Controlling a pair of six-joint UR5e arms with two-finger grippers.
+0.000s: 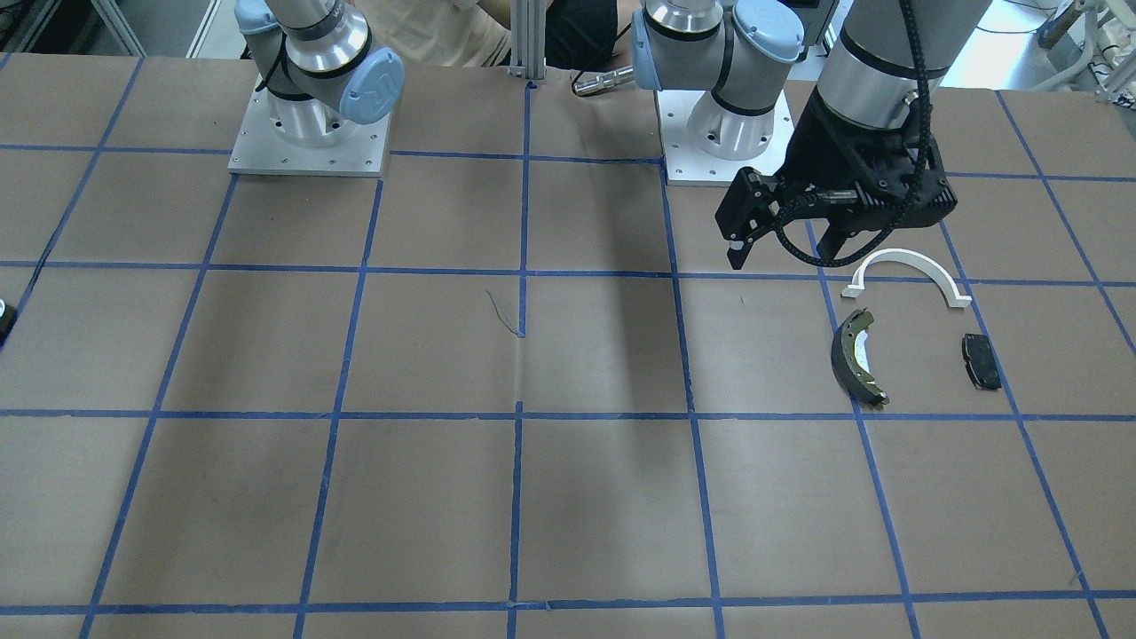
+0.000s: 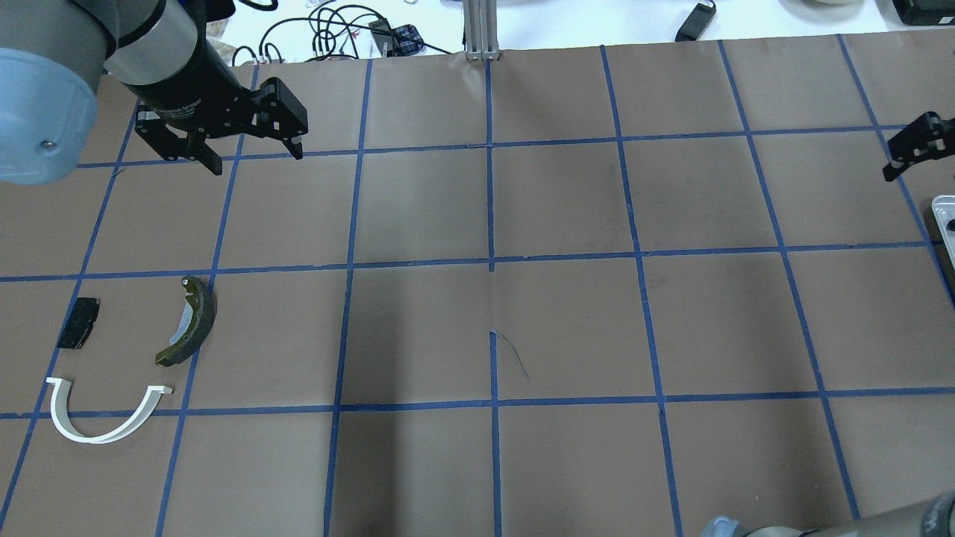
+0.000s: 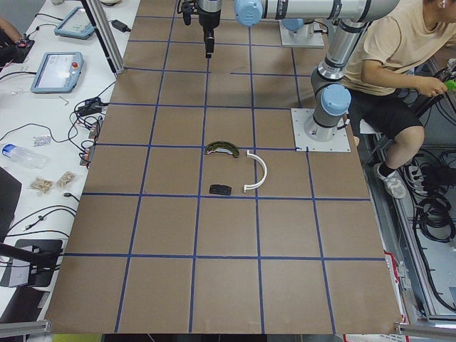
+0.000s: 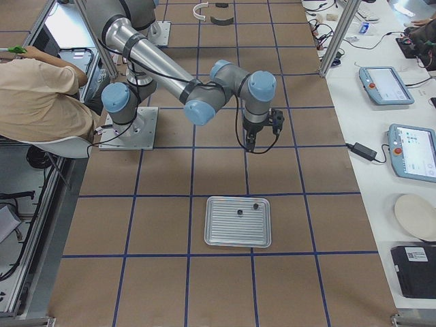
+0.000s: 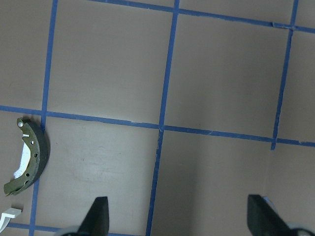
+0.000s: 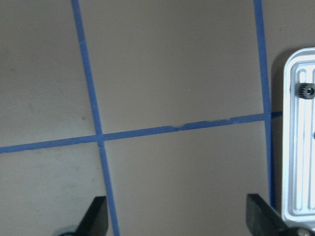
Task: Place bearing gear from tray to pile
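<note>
Resting on tray (image 6: pixel 294 162), black toothed gear (image 6: pixel 307 90)

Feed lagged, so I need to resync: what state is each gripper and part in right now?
left gripper, open, empty, above bare table.
right gripper, open, empty, beside the tray.
bearing gear, lying in the tray, not gripped.
white half-ring arch, lying flat.
brake shoe, resting apart from the arch.
black pad, lying flat, untouched.
</note>
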